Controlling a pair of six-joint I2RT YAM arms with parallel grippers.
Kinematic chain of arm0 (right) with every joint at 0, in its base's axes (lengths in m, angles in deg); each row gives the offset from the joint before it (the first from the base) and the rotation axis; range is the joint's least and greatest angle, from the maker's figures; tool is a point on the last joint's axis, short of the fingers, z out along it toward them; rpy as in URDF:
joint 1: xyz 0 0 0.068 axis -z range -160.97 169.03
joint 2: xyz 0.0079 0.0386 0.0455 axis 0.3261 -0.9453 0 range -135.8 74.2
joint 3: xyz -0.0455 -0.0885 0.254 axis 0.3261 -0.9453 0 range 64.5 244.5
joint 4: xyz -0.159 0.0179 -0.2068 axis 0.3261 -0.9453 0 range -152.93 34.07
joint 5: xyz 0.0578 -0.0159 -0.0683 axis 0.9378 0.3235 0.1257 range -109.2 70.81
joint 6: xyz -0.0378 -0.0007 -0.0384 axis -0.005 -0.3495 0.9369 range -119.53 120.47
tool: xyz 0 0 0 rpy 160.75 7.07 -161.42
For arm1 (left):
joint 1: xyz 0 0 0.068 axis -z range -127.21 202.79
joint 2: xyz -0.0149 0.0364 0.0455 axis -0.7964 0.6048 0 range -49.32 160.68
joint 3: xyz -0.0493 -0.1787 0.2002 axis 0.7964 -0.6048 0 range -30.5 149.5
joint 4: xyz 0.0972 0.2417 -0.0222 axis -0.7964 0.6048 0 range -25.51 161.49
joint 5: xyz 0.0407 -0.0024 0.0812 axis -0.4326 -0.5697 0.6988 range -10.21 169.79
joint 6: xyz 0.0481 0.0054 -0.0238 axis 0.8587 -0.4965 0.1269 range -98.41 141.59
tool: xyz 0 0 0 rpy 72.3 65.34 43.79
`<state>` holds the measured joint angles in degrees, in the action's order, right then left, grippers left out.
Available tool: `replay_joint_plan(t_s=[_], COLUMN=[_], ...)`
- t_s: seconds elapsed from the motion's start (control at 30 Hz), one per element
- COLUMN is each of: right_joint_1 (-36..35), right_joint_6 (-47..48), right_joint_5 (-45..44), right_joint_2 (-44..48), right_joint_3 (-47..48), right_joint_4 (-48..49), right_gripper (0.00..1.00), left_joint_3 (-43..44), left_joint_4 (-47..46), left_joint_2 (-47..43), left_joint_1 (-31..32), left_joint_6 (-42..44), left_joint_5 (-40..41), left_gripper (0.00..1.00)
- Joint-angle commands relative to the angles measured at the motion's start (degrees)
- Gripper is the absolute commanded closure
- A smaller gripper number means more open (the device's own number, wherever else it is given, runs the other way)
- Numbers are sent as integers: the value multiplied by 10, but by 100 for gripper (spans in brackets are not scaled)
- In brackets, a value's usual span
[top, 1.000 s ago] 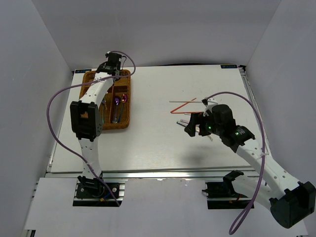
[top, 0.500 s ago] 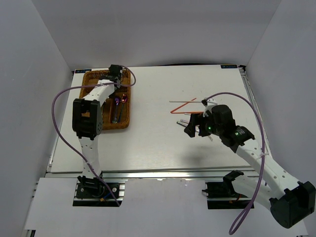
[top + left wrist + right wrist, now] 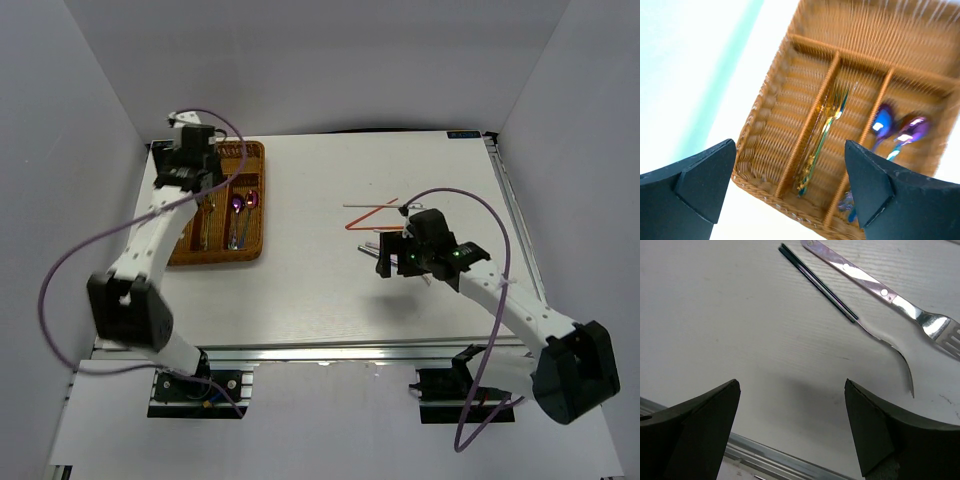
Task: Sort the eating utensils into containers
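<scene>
Seen from above, the left gripper (image 3: 190, 168) has swung clear over the wicker tray (image 3: 215, 258) with its jaws newly wide, apparently a drop made; the red chopsticks (image 3: 372, 215) are unsorted on the table. Left wrist: empty fingers frame blurred gold forks (image 3: 825, 132) in the middle slot. Right wrist: the open right gripper (image 3: 790, 390) hovers over a silver fork (image 3: 875, 285), its tines cut off by the frame edge.

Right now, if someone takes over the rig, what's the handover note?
Left gripper: open, empty, above the brown woven wicker tray.
Right gripper: open, empty, over the table by the silver metal fork.
Done: gold fork in the middle long slot, two iridescent purple spoons in the next one.
To do: silver metal fork, a dark slim utensil beside it, red chopsticks and white chopstick, all on the table.
</scene>
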<state>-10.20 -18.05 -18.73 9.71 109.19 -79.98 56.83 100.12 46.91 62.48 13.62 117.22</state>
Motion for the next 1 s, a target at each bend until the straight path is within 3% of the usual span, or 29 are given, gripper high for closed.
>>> replay_joint_plan(t_s=[0.0, 0.1, 0.33, 0.6, 0.83, 0.97], right_joint_1=[4, 6, 8, 8, 8, 6], right_joint_6=[37, 63, 137, 182, 206, 212], right_joint_5=[-29, -70, -112, -123, -123, -103], right_joint_2=[-37, -85, -194, -290, -337, -370], right_joint_3=[29, 50, 113, 153, 159, 159], right_joint_4=[-7, -27, -49, -36, -1, 5], right_gripper=[11, 21, 51, 54, 59, 74], left_joint_3=[-93, -203, -436, -447, -451, -448], left_joint_4=[-13, -28, -87, -101, -106, -104], left_joint_2=[-160, -308, -452, -462, -467, -460], left_joint_1=[-4, -4, -4, 4, 24, 30], left_joint_6=[-104, -111, -122, -112, -106, -103], left_joint_5=[22, 3, -108, -223, -243, -251], left_gripper=[2, 2, 2, 2, 2, 2])
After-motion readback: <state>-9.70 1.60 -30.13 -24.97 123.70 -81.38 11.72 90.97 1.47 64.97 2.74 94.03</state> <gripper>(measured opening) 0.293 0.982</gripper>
